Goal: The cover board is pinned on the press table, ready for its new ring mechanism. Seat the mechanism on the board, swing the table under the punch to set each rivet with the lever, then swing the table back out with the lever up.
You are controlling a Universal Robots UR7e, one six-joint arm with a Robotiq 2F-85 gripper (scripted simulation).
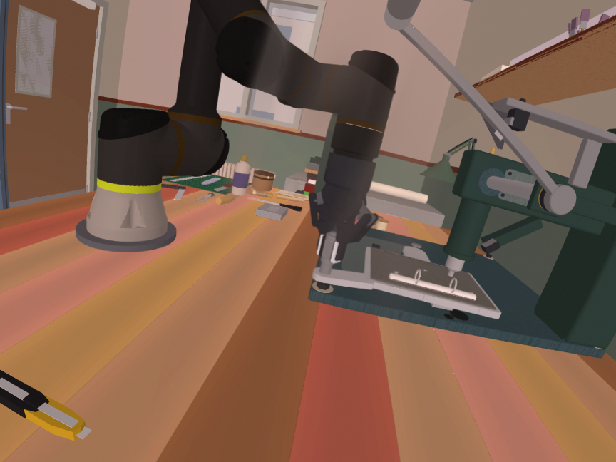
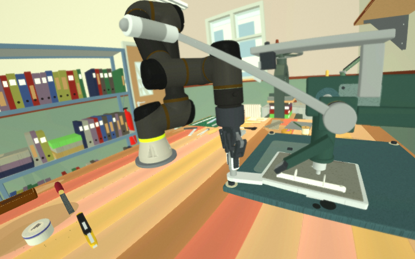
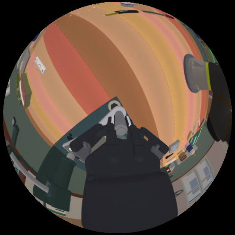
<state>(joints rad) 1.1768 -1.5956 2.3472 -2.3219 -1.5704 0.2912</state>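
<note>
The press table's upright handle peg (image 1: 326, 258) (image 2: 233, 167) (image 3: 120, 122) is gripped in my closed gripper (image 1: 332, 251) (image 2: 234, 162) (image 3: 119, 122). The peg stands at the end of a grey arm at the table's near-left corner. The grey press table (image 1: 428, 283) (image 2: 315, 180) lies on the green press base. The grey cover board is on it. The white ring mechanism (image 1: 432, 286) (image 2: 312, 180) lies along the board. The punch (image 1: 452, 266) (image 2: 318, 167) stands right of the mechanism's middle, short of its right end. The long lever (image 1: 462, 84) (image 2: 229, 58) is raised, slanting up to the left.
The green press body (image 1: 562, 224) (image 2: 351, 100) rises on the right of the base. My arm's base (image 1: 127, 214) (image 2: 153, 149) stands to the left. A yellow knife (image 1: 45, 408) (image 2: 87, 230) lies near the bench's front. Small tools and a glue bottle (image 1: 241, 176) crowd the far side.
</note>
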